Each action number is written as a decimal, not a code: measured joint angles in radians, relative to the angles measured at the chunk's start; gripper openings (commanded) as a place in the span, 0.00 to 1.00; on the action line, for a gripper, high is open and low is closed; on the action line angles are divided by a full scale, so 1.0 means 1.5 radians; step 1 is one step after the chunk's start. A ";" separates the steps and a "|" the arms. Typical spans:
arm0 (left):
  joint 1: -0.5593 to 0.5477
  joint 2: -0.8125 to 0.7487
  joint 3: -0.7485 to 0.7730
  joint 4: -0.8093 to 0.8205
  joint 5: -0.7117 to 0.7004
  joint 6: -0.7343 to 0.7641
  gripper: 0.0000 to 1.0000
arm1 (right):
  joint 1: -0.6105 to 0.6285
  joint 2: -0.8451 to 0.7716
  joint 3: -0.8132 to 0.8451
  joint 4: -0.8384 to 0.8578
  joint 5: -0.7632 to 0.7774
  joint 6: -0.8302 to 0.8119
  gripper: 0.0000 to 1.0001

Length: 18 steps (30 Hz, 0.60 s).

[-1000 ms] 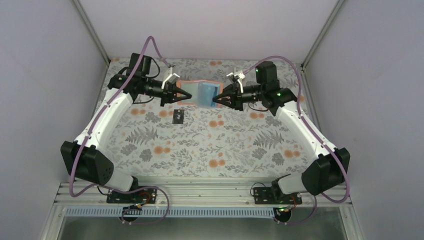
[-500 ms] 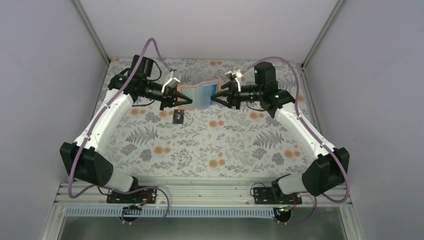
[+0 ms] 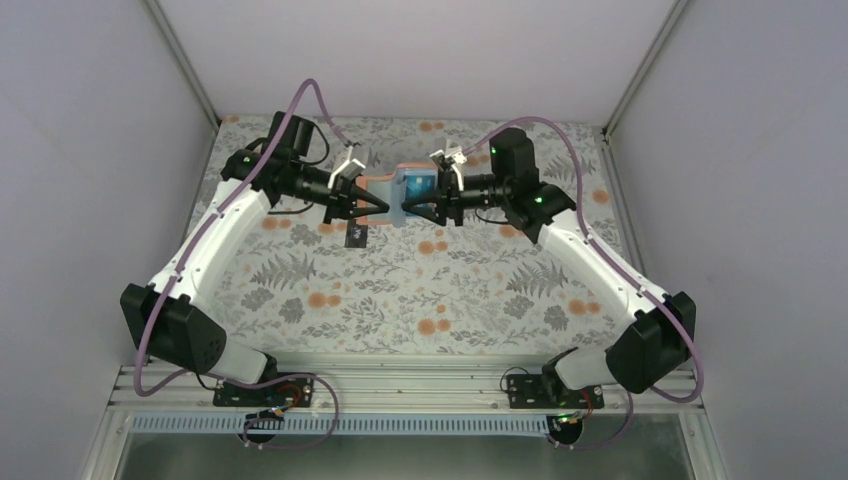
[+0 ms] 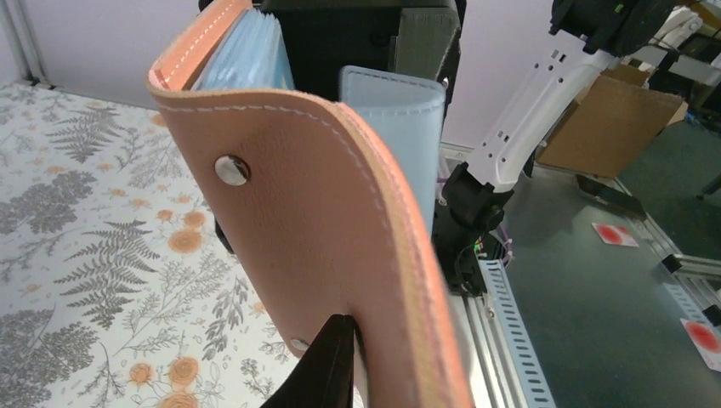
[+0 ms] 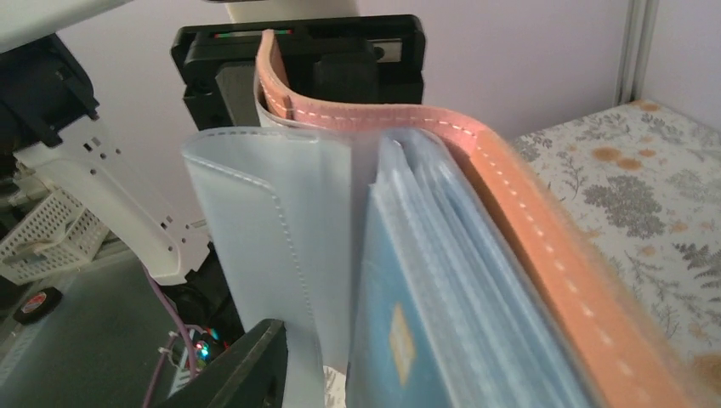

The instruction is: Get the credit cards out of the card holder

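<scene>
Card holder (image 3: pixel 412 185) raised above the desk (image 3: pixel 430 290), between left gripper (image 3: pixel 380 210) and right gripper (image 3: pixel 412 213) (its edge in the left one), one credit card (image 5: pixel 400 340) inside it, loose card (image 3: pixel 357 235) on the desk just below the left gripper.

small folding tan-orange leather card holder (image 3: pixel 412 188): pale stitching and a metal snap stud on the outside, light blue inside with a stack of clear pockets
its pose: held up on edge, partly spread, the leather cover curving; one light blue flap stands out from the pockets
its place: near the far edge of the floral surface (image 3: pixel 450 290), about midway along it
bright blue flat card (image 5: pixel 408 365): shows a gold chip; tucked in one of the holder's pockets
small black rectangular card (image 3: pixel 357 236): pale markings; flat on the surface, out of the holder, just nearer than its left end
</scene>
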 measured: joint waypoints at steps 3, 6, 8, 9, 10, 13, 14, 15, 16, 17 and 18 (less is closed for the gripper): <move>-0.001 0.000 0.000 0.005 -0.005 -0.002 0.43 | 0.007 0.001 0.000 0.006 0.001 0.003 0.23; -0.001 0.000 0.000 0.009 -0.008 -0.003 0.63 | 0.013 0.007 0.000 0.013 0.007 0.014 0.08; -0.002 0.000 0.000 0.013 -0.014 -0.006 0.77 | 0.015 0.014 0.000 0.014 0.012 0.025 0.04; -0.003 0.000 0.000 0.015 -0.018 -0.006 0.82 | 0.017 0.017 0.001 0.012 0.014 0.028 0.04; -0.004 0.000 0.000 0.018 -0.020 -0.006 0.86 | 0.018 0.019 0.001 0.012 0.016 0.028 0.04; -0.005 0.000 0.000 0.028 -0.031 -0.019 0.75 | 0.020 0.022 0.001 0.010 0.023 0.032 0.04; -0.006 0.000 0.000 0.034 -0.037 -0.027 0.71 | 0.020 0.022 0.001 0.010 0.024 0.032 0.04; -0.008 0.000 0.000 0.042 -0.052 -0.036 0.70 | 0.020 0.022 0.001 0.010 0.024 0.033 0.04; -0.009 0.000 0.000 0.053 -0.068 -0.048 0.70 | 0.020 0.022 0.001 0.010 0.024 0.033 0.04; -0.011 0.000 0.000 0.062 -0.087 -0.060 0.70 | 0.021 0.022 0.001 0.009 0.025 0.033 0.04; -0.012 0.000 0.000 0.072 -0.105 -0.070 0.72 | 0.021 0.022 0.001 0.007 0.029 0.033 0.04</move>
